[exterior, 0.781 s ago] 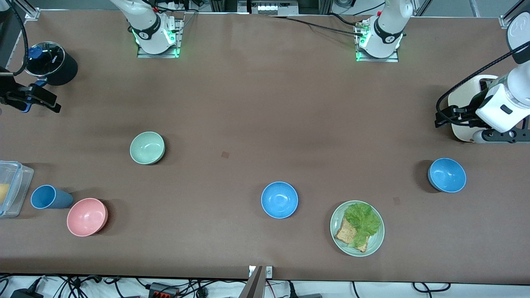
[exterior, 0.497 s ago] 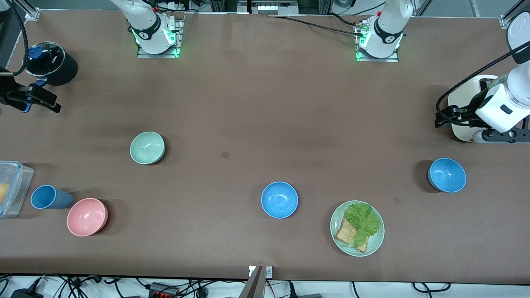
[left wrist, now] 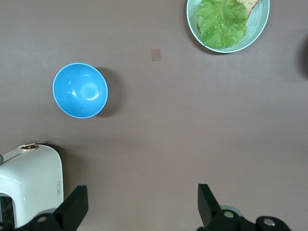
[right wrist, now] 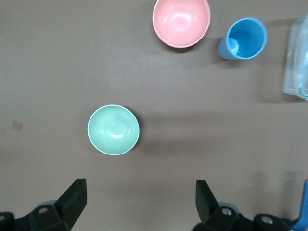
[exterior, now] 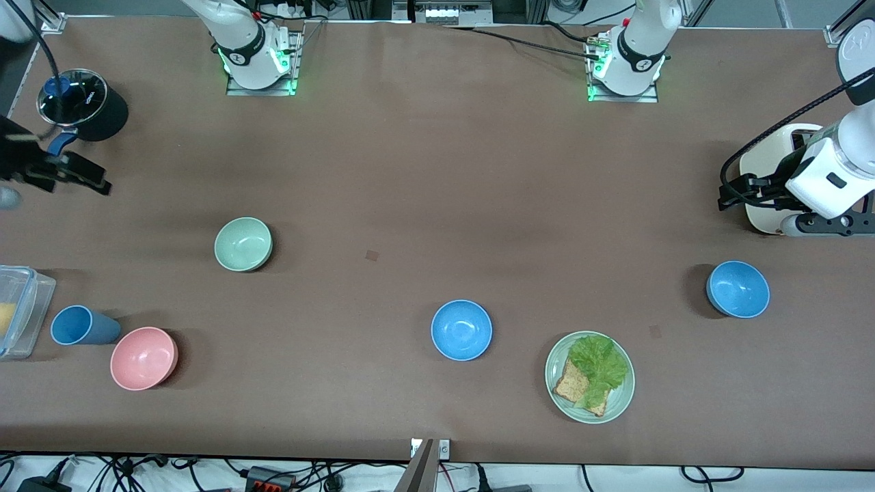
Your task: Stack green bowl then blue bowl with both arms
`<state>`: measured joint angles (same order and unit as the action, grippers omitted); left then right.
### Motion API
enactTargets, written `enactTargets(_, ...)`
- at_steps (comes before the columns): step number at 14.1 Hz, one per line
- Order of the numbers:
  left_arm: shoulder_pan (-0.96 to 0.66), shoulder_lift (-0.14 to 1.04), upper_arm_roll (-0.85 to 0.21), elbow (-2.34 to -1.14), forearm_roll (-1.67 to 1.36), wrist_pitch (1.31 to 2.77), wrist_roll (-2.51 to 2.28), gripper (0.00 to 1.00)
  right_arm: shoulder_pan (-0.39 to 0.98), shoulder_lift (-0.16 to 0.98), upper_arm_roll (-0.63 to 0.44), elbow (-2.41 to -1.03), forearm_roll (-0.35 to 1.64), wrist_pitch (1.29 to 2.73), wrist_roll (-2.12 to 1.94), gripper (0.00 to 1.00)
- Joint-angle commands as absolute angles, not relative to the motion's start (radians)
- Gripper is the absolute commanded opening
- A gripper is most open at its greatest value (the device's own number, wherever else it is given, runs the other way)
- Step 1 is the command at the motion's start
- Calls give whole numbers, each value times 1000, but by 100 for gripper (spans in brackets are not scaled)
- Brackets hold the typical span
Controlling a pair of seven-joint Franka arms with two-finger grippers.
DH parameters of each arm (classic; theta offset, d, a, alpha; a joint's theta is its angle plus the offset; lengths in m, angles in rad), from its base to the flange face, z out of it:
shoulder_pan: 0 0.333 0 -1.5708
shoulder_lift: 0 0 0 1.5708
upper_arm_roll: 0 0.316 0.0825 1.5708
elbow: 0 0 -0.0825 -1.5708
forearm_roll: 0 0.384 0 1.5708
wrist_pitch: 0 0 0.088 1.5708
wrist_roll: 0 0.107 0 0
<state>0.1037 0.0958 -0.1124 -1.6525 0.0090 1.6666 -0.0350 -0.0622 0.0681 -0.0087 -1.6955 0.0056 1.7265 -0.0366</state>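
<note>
1. The table [exterior: 437, 171] holds every bowl apart; nothing is stacked yet.
2. Right gripper [exterior: 75, 174] hangs over the right arm's end, fingers spread and empty; left gripper [exterior: 735, 195], also spread, waits beside the toaster [exterior: 769, 160].
3. The green bowl [exterior: 243, 244] sits toward the right arm's end (that arm's pick, I judge).
4. The blue bowl [exterior: 737, 289] lies near the left gripper.
</note>
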Motion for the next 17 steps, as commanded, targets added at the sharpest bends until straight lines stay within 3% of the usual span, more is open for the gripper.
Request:
enactTargets(1, 107, 95, -120, -1634, 23, 1634, -46, 100, -40, 197, -5, -1697, -8, 1755, -28, 100)
enactTargets(9, 107, 97, -121, -1634, 21, 1632, -48, 100, -11, 507, -5, -1767, -5, 1975, -20, 100)
enactTargets(14, 107, 97, -120, -1634, 14, 1632, -48, 100, -15, 568, -3, -1784, 9, 2014, -20, 99)
enactTargets(17, 107, 97, -120, -1634, 12, 1632, -48, 100, -17, 568, -3, -1802, 11, 1997, -20, 74)
